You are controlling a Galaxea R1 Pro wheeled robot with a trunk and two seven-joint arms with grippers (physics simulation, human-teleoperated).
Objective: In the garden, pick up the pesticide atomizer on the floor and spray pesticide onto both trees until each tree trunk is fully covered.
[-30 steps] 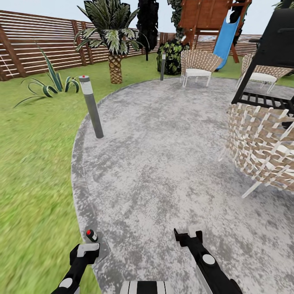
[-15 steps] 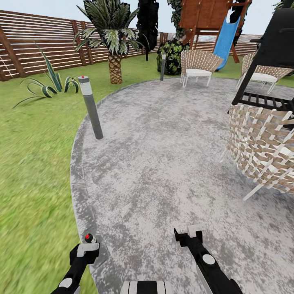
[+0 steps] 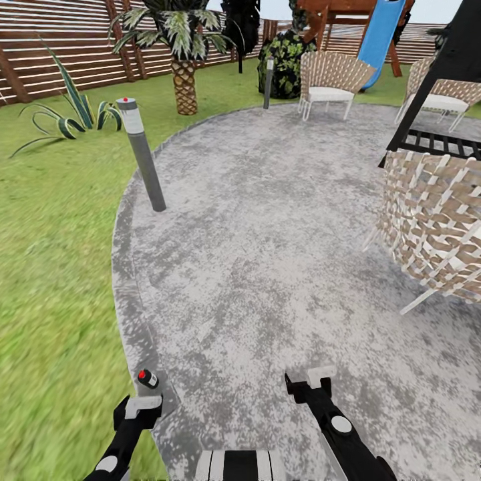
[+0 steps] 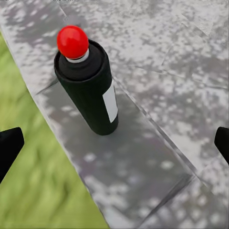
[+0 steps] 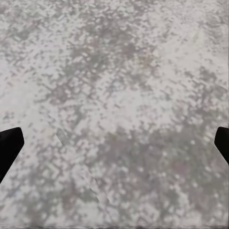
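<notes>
The pesticide atomizer (image 3: 147, 379), a black bottle with a red ball cap and a white label, stands upright on the grey paving (image 3: 267, 267) at its edge by the lawn. My left gripper (image 3: 137, 407) hovers just short of it, open. In the left wrist view the atomizer (image 4: 88, 90) stands ahead of the left gripper (image 4: 114, 148), between the lines of the two spread fingertips (image 4: 9, 148) and touching neither. My right gripper (image 3: 307, 382) is open over bare paving, as is the right gripper (image 5: 114, 143) in the right wrist view. The trees are in view beyond the lawn.
Green lawn (image 3: 53, 267) borders the paving on the left. A grey bollard (image 3: 141, 157) stands at the paving's left edge and a second one (image 3: 268, 83) further back. A wicker chair (image 3: 434, 220) and a black frame (image 3: 434, 133) crowd the right. A short palm (image 3: 182, 73), fence (image 3: 67, 47) and slide (image 3: 379, 33) lie beyond.
The whole picture has shifted upward, so the camera has tilted down a little. Both arms hold their places and the atomizer still stands upright just ahead of the left gripper.
</notes>
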